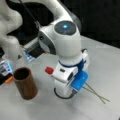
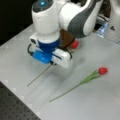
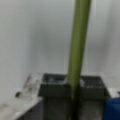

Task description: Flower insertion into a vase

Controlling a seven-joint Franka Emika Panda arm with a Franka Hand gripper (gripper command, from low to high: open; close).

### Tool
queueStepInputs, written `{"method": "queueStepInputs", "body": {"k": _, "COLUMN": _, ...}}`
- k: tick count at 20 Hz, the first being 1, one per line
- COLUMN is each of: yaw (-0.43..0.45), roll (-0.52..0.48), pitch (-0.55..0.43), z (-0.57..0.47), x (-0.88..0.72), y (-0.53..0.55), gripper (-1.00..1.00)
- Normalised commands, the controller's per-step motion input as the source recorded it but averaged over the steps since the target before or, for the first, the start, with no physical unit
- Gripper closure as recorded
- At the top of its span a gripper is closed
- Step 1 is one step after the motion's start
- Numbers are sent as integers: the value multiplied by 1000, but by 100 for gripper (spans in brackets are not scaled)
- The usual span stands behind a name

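**Stem gripped above the surface, vase standing empty**

The gripper [image 3: 73, 96] is seen above the grey surface [image 1: 105, 65], clenched on a green flower stem [image 3: 77, 45]; in the wrist view the stem is pinched between the dark fingers [image 3: 55, 90] and runs straight up the frame. In a front view the held flower's stem [image 2: 38, 75] is seen trailing out from under the blue-and-white hand toward that view's bottom left, its far end hanging above the surface, while a red bloom [image 2: 74, 44] shows just behind the hand. A second flower [image 2: 82, 81] is left lying flat on the surface to that view's right, its red head [image 2: 102, 70] well apart from the gripper. In a front view two thin stems [image 1: 96, 93] are seen crossing beside the arm. The vase [image 1: 25, 82] is found upright near that view's left edge, apart from the arm, its dark hollow holding nothing.
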Motion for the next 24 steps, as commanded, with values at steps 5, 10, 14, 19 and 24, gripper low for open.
{"method": "queueStepInputs", "body": {"k": 5, "yaw": -47, "roll": -112, "pitch": -225, "z": 165, "x": -166, "y": 116, "gripper": 100}}
{"method": "queueStepInputs", "body": {"k": 10, "yaw": -5, "roll": -155, "pitch": -101, "z": 188, "x": -189, "y": 62, "gripper": 100}}
{"method": "queueStepInputs", "body": {"k": 14, "yaw": -4, "roll": -165, "pitch": -8, "z": 125, "x": -346, "y": 20, "gripper": 100}}
{"method": "queueStepInputs", "body": {"k": 19, "yaw": 35, "roll": -130, "pitch": -14, "z": 64, "x": -551, "y": -124, "gripper": 100}}
{"method": "queueStepInputs", "body": {"k": 24, "yaw": 67, "roll": -98, "pitch": -87, "z": -32, "x": -859, "y": -292, "gripper": 100}}
